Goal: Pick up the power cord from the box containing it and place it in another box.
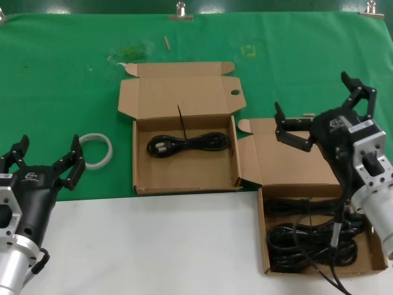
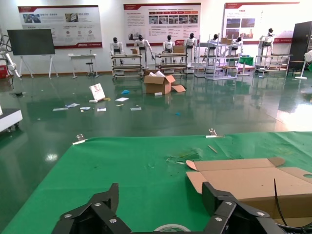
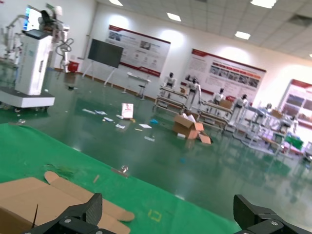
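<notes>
Right gripper (image 1: 322, 117) spread, seemingly well right of power cord (image 1: 187, 145).

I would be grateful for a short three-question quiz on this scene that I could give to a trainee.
1. True or false: the left gripper is shut on the white ring.
2. Which box does the right gripper hover over? A) the centre box holding a single power cord B) the right-hand box with several black cords C) neither
3. Fill in: both boxes lie with their lids ____.

Key
1. False: it is open and apart from the ring.
2. B, above its open lid.
3. open
</notes>
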Available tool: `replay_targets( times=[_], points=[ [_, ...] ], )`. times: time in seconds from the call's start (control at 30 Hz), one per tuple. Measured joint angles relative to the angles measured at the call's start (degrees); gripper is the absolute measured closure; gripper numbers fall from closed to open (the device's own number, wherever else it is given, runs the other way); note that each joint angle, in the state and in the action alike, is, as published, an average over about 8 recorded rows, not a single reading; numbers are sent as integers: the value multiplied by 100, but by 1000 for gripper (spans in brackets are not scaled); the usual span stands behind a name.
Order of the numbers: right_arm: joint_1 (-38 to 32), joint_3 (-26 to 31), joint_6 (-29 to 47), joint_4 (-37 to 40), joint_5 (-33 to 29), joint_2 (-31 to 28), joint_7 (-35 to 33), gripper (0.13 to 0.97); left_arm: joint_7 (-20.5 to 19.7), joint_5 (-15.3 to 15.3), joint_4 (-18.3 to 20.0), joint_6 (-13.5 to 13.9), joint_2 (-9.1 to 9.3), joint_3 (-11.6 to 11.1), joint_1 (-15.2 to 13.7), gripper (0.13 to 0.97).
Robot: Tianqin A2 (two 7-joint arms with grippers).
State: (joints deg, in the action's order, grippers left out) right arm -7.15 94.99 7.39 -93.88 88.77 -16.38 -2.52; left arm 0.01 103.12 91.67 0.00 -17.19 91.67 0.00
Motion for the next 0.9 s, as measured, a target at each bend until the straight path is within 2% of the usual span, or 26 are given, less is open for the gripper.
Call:
replay_targets(
  times=[0.07, 0.27, 0.63, 0.83, 0.9],
  points=[
    [48, -22, -50, 15, 96, -5, 17, 152, 1, 0, 0, 0, 0, 0, 0, 556],
    [191, -89, -197, 59, 383, -22, 67, 187, 0, 1, 0, 0, 0, 0, 0, 445],
    [452, -210, -467, 139, 907, -51, 159, 354, -1, 1, 0, 0, 0, 0, 0, 250],
    [580, -269, -600, 179, 1166, -66, 205, 494, -1, 1, 0, 0, 0, 0, 0, 197],
    [603, -280, -623, 186, 1211, -69, 213, 494, -1, 1, 0, 0, 0, 0, 0, 176]
  ],
)
